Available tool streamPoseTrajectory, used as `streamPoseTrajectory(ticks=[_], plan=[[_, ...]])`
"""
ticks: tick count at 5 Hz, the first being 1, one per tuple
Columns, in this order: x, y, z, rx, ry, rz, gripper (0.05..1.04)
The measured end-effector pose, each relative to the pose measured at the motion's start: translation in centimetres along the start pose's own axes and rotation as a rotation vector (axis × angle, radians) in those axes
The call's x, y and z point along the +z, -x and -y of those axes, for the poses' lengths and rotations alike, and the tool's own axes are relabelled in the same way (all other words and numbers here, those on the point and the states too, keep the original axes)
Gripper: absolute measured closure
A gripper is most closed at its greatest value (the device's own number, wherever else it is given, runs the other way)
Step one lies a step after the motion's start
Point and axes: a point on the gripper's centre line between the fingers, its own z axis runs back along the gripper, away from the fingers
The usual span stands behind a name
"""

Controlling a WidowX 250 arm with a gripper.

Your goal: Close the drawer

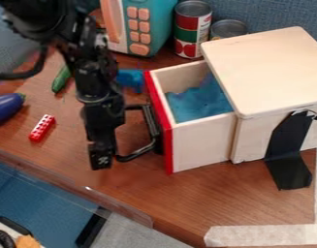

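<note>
Red brick (42, 128) lying near gripper (101, 154), can't tell jaws; cans (193, 30) standing behind open drawer (200, 147); tape (264, 236) edging brown tabletop (170, 191); blue partition (264, 13) rising beyond.

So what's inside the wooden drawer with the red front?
Something blue lies in the open part of the drawer; anything further back is hidden under the flat, pale wooden top.

I'm running this off one fixed cam, parked up above the front edge of the wooden table (186, 201) and looking down at a slant toward the blue panel (271, 14) at the back. It's steep enough that I can see right into the drawer (202, 147), and pretty close in: the right border crops the wooden box (271, 68), while the cans (192, 29) sit farther off, up top.
</note>
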Motion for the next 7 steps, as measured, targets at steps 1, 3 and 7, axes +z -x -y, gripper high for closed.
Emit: streamPoseTrajectory(ticks=[1,3,7], plan=[[-0.3,-1.4,-0.3,0.011,0.004,-0.002,0.082],[-0.6,-5.2,-0.8,0.031,0.028,0.010,0.082],[0.7,-6.2,-2.0,0.080,0.060,0.030,0.082]])
